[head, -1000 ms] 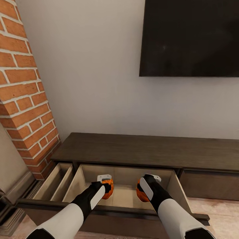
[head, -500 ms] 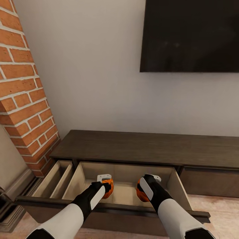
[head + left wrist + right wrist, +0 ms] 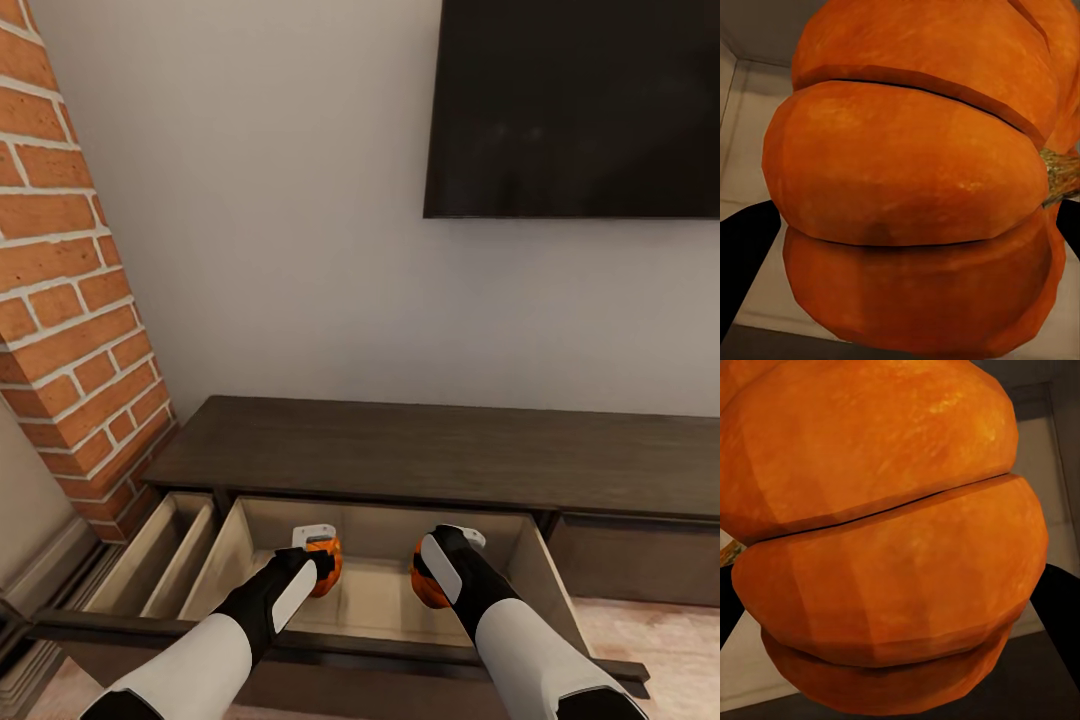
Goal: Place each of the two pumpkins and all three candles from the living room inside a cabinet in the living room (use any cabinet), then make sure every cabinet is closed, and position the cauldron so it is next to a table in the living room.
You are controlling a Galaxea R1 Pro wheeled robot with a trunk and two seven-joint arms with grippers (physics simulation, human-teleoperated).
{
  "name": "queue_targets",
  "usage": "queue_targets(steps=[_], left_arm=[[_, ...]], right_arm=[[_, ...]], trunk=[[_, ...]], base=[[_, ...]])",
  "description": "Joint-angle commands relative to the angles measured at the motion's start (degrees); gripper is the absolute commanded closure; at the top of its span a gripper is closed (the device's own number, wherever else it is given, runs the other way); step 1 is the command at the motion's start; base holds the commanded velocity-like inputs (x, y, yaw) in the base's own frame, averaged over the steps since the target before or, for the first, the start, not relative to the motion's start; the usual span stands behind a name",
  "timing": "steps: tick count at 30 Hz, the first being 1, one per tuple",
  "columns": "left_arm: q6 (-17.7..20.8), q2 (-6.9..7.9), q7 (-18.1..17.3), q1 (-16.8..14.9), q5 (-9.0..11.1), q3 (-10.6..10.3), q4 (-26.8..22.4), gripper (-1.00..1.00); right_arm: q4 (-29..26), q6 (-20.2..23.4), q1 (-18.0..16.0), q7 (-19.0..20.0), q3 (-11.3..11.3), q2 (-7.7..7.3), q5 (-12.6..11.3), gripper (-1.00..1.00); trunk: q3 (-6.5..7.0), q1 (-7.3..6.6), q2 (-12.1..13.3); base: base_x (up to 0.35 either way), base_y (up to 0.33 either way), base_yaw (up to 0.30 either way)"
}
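The low dark-brown cabinet (image 3: 430,455) stands against the wall with its wide middle drawer (image 3: 375,600) pulled out, pale inside. My left gripper (image 3: 322,566) is shut on one orange pumpkin (image 3: 327,570) held over the drawer's left part. My right gripper (image 3: 428,578) is shut on the other pumpkin (image 3: 424,588) over the drawer's right part. Up close, the left wrist view has ribbed orange pumpkin skin (image 3: 915,180) with its stem at one side, and the right wrist view has the second pumpkin (image 3: 885,532) between dark fingers (image 3: 1061,607). Candles and cauldron are out of view.
A narrower drawer (image 3: 155,565) at the cabinet's left end also stands open. A brick column (image 3: 70,300) rises at the left. A dark TV screen (image 3: 575,105) hangs on the wall above the cabinet. A shut drawer front (image 3: 635,560) is at the right.
The head camera has shifted a little, so wall, brick and cabinet sit slightly differently in the picture. Both grippers keep holding their pumpkins over the open drawer.
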Motion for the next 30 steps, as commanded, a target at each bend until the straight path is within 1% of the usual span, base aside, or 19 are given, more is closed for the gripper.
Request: queue_targets(steps=[1, 13, 19, 22, 25, 30], left_arm=[[0.2, 0.0, 0.5, 0.0, 0.3, -0.2, -0.1, 1.0], [0.9, 0.0, 1.1, -0.1, 0.3, -0.1, -0.1, 1.0], [0.2, 0.0, 1.1, -0.1, 0.3, -0.1, -0.1, 1.0], [0.0, 0.0, 1.1, -0.1, 0.3, -0.1, -0.1, 1.0], [0.0, 0.0, 1.1, -0.1, 0.3, -0.1, -0.1, 1.0], [0.0, 0.0, 1.1, -0.1, 0.3, -0.1, -0.3, 1.0]], right_arm=[[-0.1, 0.2, 0.0, -0.4, 0.2, 0.0, -0.4, 1.0], [-0.1, 0.2, 0.0, -0.4, 0.2, 0.0, -0.4, 1.0], [-0.1, 0.2, 0.0, -0.4, 0.2, 0.0, -0.4, 1.0], [-0.1, 0.2, 0.0, -0.4, 0.2, 0.0, -0.4, 1.0], [-0.1, 0.2, 0.0, -0.4, 0.2, 0.0, -0.4, 1.0], [-0.1, 0.1, 0.0, -0.4, 0.2, 0.0, -0.3, 1.0]], trunk=[[-0.28, 0.01, 0.0], [-2.94, 0.32, -0.2], [-4.27, 0.48, -0.3], [-4.27, 0.48, -0.3], [-4.93, 0.55, -0.3], [-4.93, 0.55, -0.3]], base=[[0.004, 0.0, 0.0], [0.0, 0.0, 0.0], [0.0, 0.0, 0.0], [0.0, 0.0, 0.0], [0.0, 0.0, 0.0], [0.0, 0.0, 0.0]])
